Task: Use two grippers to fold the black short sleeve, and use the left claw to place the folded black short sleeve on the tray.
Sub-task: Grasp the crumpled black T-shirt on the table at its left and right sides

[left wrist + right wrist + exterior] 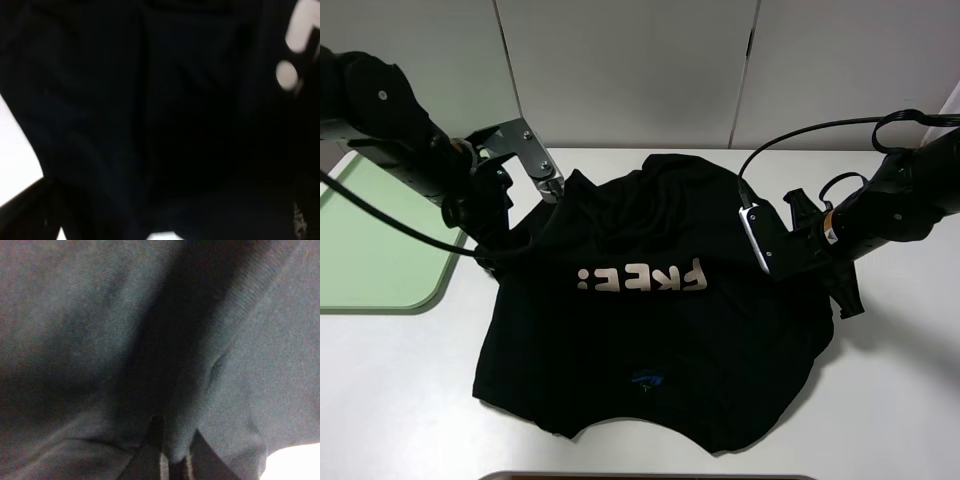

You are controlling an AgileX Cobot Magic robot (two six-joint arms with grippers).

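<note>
The black short-sleeved cloth shirt (660, 340) is spread on the white table (400, 400), centred, its long axis running from 12 to 6 o'clock. The collar is pointed to 6 o'clock, so the pale lettering (642, 277) is seen upside down. A fold of it is pinched in the right gripper (172, 460) at 3 o'clock. The left gripper (490, 250) is open above the cloth at 9 o'clock; it holds nothing. The pale green flat tray (380, 260) is seen further out at 9 o'clock.

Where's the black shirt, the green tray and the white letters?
black short sleeve (650, 345), exterior high view, plain cloth below the letters.
green tray (375, 265), exterior high view, its bare floor.
white letters (643, 278), exterior high view, middle of the word.
</note>
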